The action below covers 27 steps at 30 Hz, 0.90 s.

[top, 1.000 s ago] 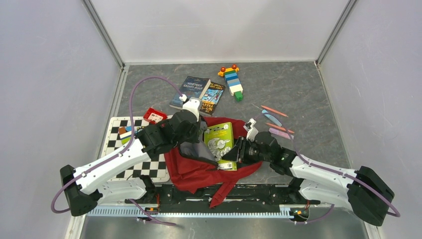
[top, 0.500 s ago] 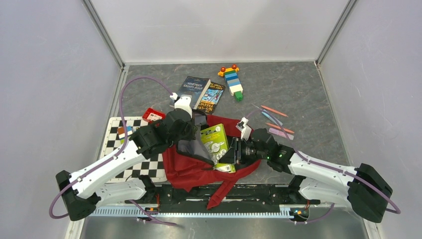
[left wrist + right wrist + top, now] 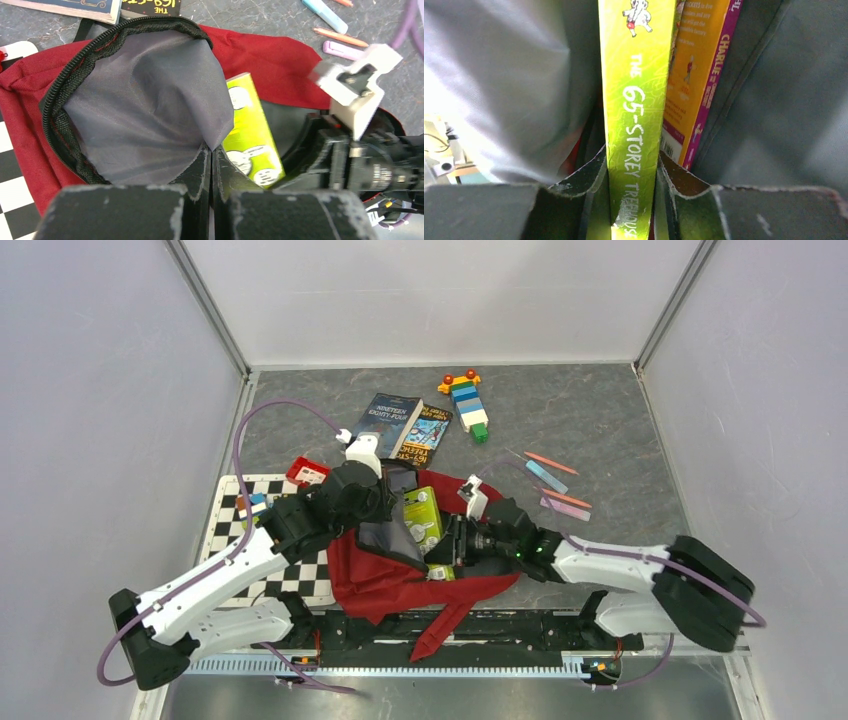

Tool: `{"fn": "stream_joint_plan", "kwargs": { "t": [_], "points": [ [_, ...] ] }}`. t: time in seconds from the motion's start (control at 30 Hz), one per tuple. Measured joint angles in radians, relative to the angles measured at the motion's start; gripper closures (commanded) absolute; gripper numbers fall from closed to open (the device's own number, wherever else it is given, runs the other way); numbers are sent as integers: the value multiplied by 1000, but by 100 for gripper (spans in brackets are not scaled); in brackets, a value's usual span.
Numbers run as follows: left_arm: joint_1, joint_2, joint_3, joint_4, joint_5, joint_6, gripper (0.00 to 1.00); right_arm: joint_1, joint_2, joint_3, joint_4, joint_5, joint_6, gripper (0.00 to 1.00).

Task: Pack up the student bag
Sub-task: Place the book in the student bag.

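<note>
From above, the student bag (image 3: 385,585) lies at the near middle of the table (image 3: 620,420), and the green book (image 3: 422,515) has slid further inside it than a second ago. Left wrist: the left gripper (image 3: 212,157) is pinched together on the grey lining (image 3: 145,115). Right wrist: the right gripper (image 3: 631,170) is clamped on the book's spine.

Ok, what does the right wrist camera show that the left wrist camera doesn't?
Only right wrist: a yellow-and-magenta paperback beside the lime-green book, and the right gripper clamped on that green book's spine. Only left wrist: the black zipper rim of the dark-red fabric backpack, the left gripper shut on its grey lining flap, and pastel pens on the grey stone-look table. Both: the green book and the grey lining.
</note>
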<state>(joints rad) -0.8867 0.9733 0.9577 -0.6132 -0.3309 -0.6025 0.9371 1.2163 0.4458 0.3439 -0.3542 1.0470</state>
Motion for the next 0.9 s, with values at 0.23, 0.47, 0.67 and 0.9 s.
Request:
{"fn": "stream_joint_plan", "kwargs": {
  "t": [0.23, 0.47, 0.67, 0.9],
  "points": [
    [2, -2, -6, 24, 20, -6, 98, 55, 237, 44, 106, 58, -26, 82],
    [2, -22, -37, 40, 21, -6, 98, 70, 267, 94, 48, 105, -132, 30],
    [5, -45, -43, 38, 19, -6, 98, 69, 179, 98, -74, 236, -256, 25],
    [10, -57, -43, 27, 19, -6, 98, 69, 146, 108, -121, 308, -360, 61]
  ]
}}
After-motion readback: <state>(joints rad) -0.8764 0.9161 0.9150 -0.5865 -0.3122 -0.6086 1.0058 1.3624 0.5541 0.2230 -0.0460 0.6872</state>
